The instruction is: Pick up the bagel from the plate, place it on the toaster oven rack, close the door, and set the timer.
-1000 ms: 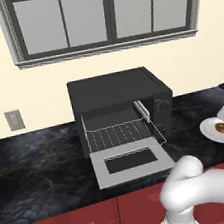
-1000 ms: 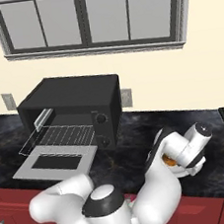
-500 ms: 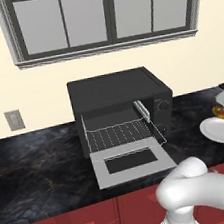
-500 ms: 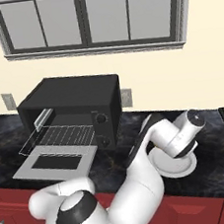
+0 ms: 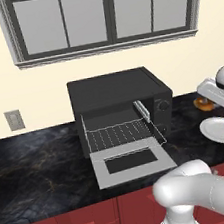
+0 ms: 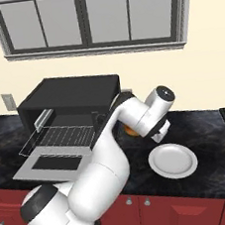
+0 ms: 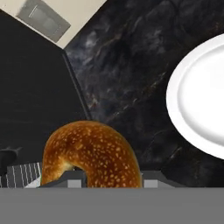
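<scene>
The tool (image 7: 107,177) grips the bagel (image 7: 89,151), lifted clear above the dark marble counter (image 7: 131,65). Beside it lies the white plate (image 6: 173,160). Farther left, the toaster oven (image 5: 117,95) stands with its door (image 5: 134,164) dropped flat and the rack (image 5: 120,134) exposed.

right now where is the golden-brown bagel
The golden-brown ring bagel is held in the fingers, lifted above the black counter, between the round white plate and the black toaster oven.
</scene>
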Motion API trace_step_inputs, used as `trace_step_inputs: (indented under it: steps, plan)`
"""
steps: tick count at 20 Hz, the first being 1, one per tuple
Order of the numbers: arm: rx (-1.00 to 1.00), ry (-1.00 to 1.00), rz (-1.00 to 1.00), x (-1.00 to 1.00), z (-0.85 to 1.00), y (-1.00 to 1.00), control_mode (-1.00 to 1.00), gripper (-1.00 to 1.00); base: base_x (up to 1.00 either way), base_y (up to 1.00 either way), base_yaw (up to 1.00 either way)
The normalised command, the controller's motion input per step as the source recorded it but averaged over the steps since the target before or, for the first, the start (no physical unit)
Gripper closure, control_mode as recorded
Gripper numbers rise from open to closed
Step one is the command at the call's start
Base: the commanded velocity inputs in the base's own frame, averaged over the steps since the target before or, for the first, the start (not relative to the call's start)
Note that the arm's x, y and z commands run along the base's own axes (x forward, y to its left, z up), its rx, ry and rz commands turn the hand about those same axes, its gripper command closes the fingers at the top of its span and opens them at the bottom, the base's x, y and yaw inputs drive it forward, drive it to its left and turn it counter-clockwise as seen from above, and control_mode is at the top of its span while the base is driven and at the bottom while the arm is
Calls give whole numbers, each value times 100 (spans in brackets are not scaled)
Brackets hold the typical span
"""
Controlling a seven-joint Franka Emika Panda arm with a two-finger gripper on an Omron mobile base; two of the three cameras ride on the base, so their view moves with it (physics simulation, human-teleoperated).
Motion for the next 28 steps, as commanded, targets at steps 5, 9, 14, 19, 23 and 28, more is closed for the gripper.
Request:
trace_step_inputs:
  steps: [5, 9, 14, 19, 23, 28]
  plan:
    - [-8, 0, 17, -25, 19, 100, -100, 100, 0, 0, 0]
    - [-8, 0, 16, -9, 12, 100, -100, 100, 0, 0, 0]
    - [-5, -1, 15, -2, 2, 100, -100, 100, 0, 0, 0]
    - [-2, -4, 13, 2, 0, 100, -100, 100, 0, 0, 0]
    - [-1, -4, 11, 8, -6, 92, -100, 100, 0, 0, 0]
    - [0, -5, 9, 12, -31, 71, -100, 100, 0, 0, 0]
